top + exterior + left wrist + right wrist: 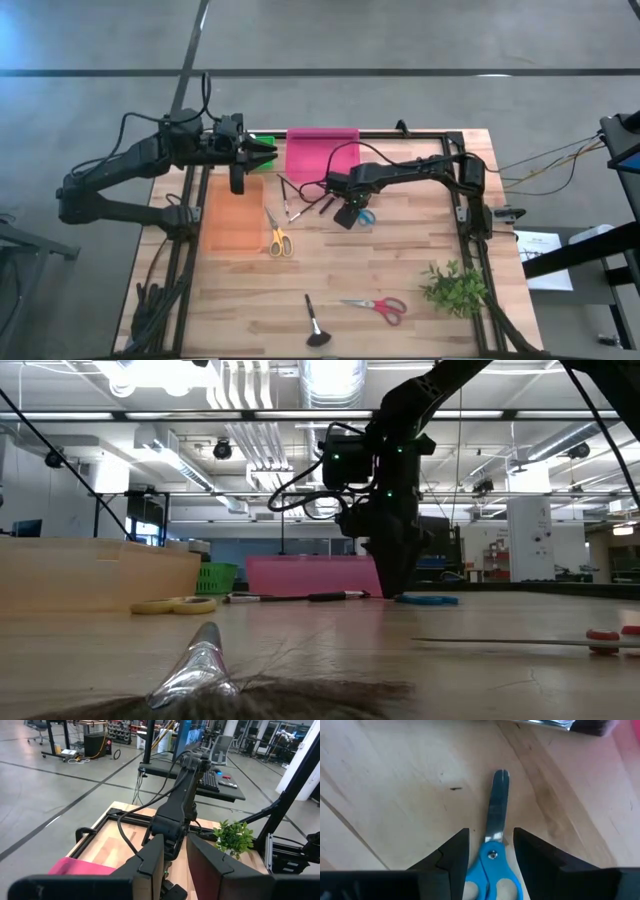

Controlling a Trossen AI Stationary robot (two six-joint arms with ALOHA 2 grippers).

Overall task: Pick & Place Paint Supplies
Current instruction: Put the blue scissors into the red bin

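Note:
Blue-handled scissors (492,855) lie flat on the wooden table (400,260), blades (498,800) pointing away from the handles. My right gripper (491,842) points down over them, open, one finger on either side of the pivot, with a gap on both sides; in the high view it is at mid-table (350,213). Yellow scissors (279,241), red scissors (378,306), two slim brushes (293,200) and a wide brush (315,326) lie loose on the table. My left gripper (264,152) hangs open high above the back left, holding nothing.
An orange bin (235,215) stands at the left side, a pink bin (322,155) at the back centre and a small green bin (262,140) at the back left. A green plant sprig (455,286) lies near the right edge. A black frame (470,200) borders the table.

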